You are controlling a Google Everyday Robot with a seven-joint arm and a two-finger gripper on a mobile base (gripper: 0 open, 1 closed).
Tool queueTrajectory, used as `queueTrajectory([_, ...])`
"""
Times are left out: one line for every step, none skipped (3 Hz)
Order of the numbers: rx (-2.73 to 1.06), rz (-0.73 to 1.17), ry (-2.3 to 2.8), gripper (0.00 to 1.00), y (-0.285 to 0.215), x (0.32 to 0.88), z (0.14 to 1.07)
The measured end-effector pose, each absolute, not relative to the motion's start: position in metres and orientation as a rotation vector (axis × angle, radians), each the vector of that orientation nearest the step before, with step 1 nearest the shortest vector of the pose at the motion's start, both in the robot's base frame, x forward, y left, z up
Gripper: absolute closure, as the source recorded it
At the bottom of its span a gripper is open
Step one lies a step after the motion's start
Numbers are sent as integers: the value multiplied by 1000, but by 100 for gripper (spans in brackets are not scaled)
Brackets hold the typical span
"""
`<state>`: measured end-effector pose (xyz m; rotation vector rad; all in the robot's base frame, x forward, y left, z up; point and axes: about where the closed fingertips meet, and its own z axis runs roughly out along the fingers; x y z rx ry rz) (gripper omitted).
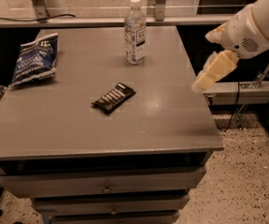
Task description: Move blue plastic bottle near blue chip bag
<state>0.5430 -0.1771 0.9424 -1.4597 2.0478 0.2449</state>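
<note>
The blue plastic bottle [135, 31] stands upright near the far edge of the grey table [78, 120], clear with a white cap and a white-and-dark label. The blue chip bag [34, 59] lies crinkled at the table's left side. My gripper [208, 77] is at the end of the white arm, over the table's right edge, well to the right of the bottle and in front of it. It holds nothing.
A small black bar wrapper with white stripes [113, 97] lies in the middle of the table. Drawers [106, 186] are below the tabletop. A rail [102, 20] and posts run behind the far edge. A metal bracket [242, 91] is at the right.
</note>
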Motion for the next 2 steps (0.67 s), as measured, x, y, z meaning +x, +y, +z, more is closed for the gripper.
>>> queueTrajectory([-1405, 378, 1969, 0, -139, 583, 918])
queueTrajectory([-1356, 518, 1828, 0, -95, 625, 899])
